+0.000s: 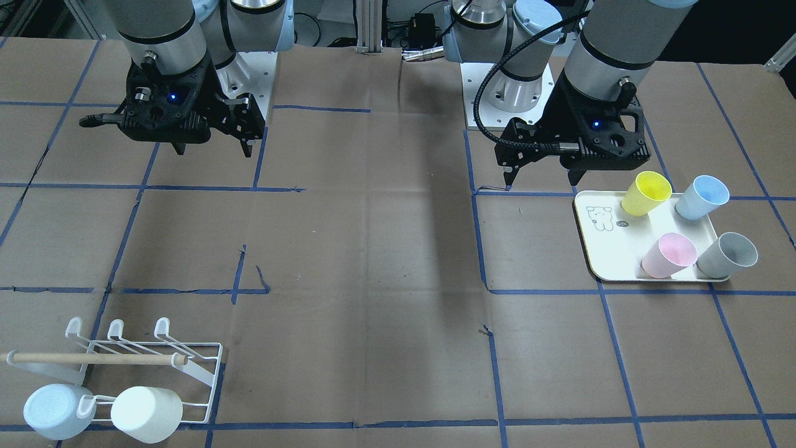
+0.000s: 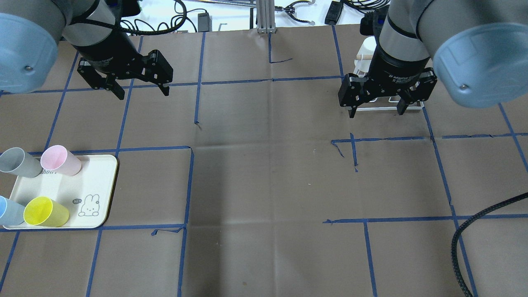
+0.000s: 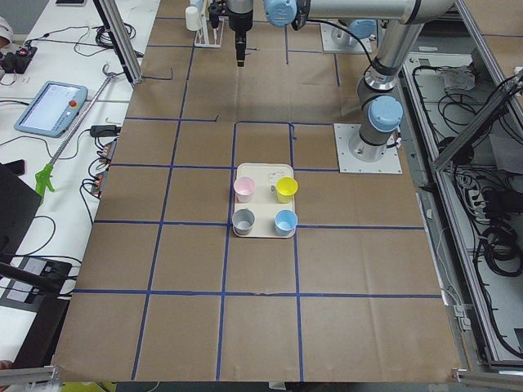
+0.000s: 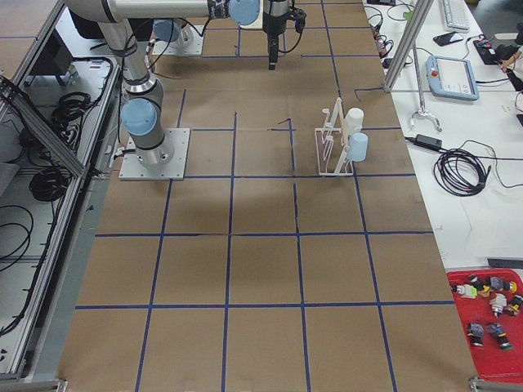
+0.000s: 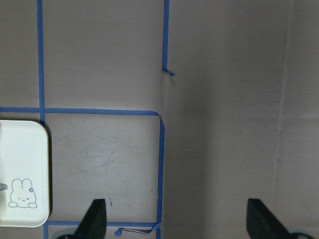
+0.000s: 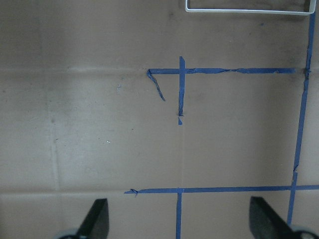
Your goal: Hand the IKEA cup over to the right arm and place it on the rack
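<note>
Upright on tray [image 1: 598,252] at three o'clock: yellow cup [image 1: 647,193], blue cup [image 1: 701,197], pink cup [image 1: 668,256], grey cup [image 1: 726,255]; both jaws spread, empty.

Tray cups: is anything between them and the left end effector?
Nothing visible. The left end effector hangs open over the table, apart from the tray; the four cups stand upright, uncovered.

White lettering on the black body of the right pincer [image 2: 375,114] reads "2F Adaptive" — the next word is cut off. The left pincer [image 2: 143,95] bears "Adaptive Gripper", faint. On the tray [image 2: 105,189], near left on the surface [image 2: 264,185], a dark bubble [image 2: 76,201] beside a rabbit drawing [image 2: 90,206] seems to say "Hi" — too small to be sure. Grey letters by the pink cup [image 2: 62,160] are unreadable.
</note>
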Tool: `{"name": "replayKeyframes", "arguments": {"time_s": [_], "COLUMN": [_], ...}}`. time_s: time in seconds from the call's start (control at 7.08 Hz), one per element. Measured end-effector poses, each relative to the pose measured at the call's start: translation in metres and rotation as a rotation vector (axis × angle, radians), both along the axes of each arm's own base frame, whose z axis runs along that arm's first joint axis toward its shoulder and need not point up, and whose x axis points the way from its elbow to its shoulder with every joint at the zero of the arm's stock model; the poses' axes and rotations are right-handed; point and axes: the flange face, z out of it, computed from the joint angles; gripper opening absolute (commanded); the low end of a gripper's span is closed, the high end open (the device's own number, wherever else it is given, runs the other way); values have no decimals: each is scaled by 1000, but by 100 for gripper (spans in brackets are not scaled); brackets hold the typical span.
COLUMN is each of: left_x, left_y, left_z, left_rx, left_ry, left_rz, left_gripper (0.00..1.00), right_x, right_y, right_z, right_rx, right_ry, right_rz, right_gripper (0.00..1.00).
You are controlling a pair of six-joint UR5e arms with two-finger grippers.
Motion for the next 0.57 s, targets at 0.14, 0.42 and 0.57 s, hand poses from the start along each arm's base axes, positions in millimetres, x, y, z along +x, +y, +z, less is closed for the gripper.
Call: {"name": "replayKeyframes", "arguments": {"time_s": [0.14, 0.42, 0.57], "left_x": [0, 0, 0], "left_y": [0, 0, 0], "left_z": [0, 0, 0], "left_rx": [0, 0, 0], "left_ry": [0, -1, -1], "left_rz": [-2, -3, -4], "left_gripper": [100, 100, 100], "right_x": [0, 2, 3], "right_y": [-2, -4, -4], "right_z": [-1, -4, -5], "right_rx": [-3, 1, 2], "right_ry": [-2, -16, -20], "right_rz": [0, 0, 0], "right_gripper": [100, 100, 100]}}
